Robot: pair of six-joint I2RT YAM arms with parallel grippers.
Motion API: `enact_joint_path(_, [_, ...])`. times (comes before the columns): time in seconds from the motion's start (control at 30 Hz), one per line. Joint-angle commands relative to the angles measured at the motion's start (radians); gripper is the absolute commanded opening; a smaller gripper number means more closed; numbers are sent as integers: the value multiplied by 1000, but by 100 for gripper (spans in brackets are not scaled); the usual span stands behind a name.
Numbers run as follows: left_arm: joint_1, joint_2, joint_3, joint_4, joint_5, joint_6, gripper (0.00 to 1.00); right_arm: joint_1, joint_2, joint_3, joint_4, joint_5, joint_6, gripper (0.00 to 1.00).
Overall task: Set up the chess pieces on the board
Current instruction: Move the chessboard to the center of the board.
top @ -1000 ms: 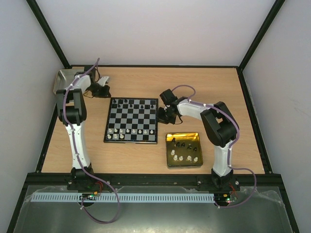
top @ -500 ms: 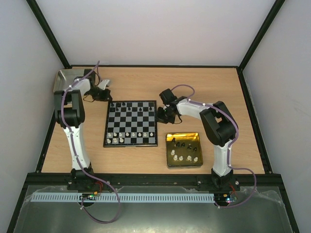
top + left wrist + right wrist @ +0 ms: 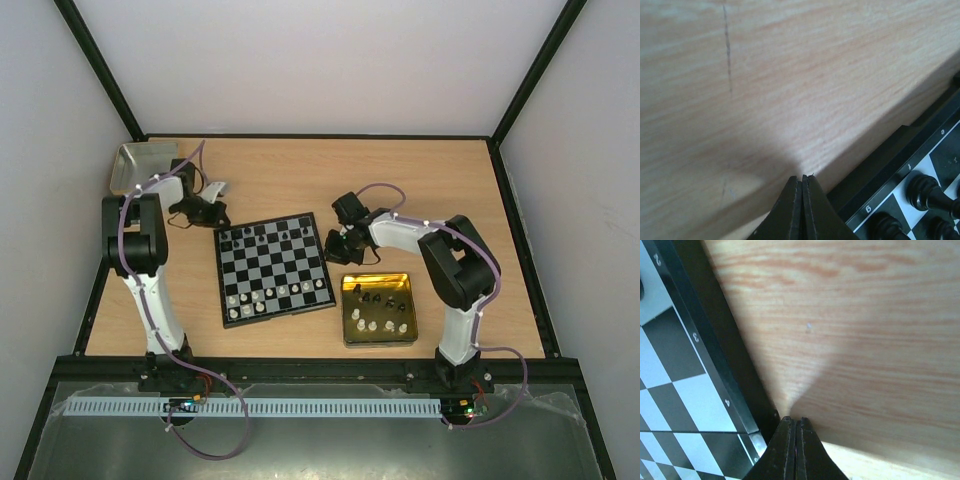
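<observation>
Both end effectors are pinched fully closed with nothing between the fingers. The left end effector (image 3: 212, 212) is just beside the board's upper left corner, and the right end effector (image 3: 336, 240) is low against its right edge. With their fingers together like this they look set to work as blunt pushers for nudging the board, not for picking anything up. The desk (image 3: 430, 180) fills the middle of the overhead frame. On it, left of centre, the board (image 3: 272, 265) lies skewed, its edges not parallel to the desk's. That probably explains why an arm flanks each side of it. To its lower right sits the gold tray (image 3: 376, 277), and a silver tin (image 3: 135, 160) sits in the upper left corner, partly behind the left arm with its contents out of sight. The chess pieces (image 3: 380, 312) are split: some lie loose in the tray, black ones line the board's far rows and white ones its near rows. The set-up looks only partly done. The pieces are too small overhead to tell which type each one is. Each wrist view shows closed fingertips, mostly bare desk, a strip of black border and a few squares, and neither settles whether the tips actually touch the border.
</observation>
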Motion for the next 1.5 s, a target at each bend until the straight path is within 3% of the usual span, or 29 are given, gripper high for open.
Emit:
enact_joint_path(0.0, [17,-24,-80,-11,-120,-24,2,22,-34,-46,-51,18,21,2])
enact_joint_path(0.3, [102,-138,-94,5,-251,-34,2,26,-40,-41,-73,26,2,2])
enact_joint_path(0.53, [108,-157,-134,-50,-189,1,2,49,-45,-22,-108,39,-14,2])
enact_joint_path(1.0, [6,-202,-239,-93,-134,32,2,130,-122,-62,-150,70,-1,2])
enact_joint_path(1.47, [-78,-302,-347,-119,-111,40,2,135,-182,-116,-159,118,5,2])
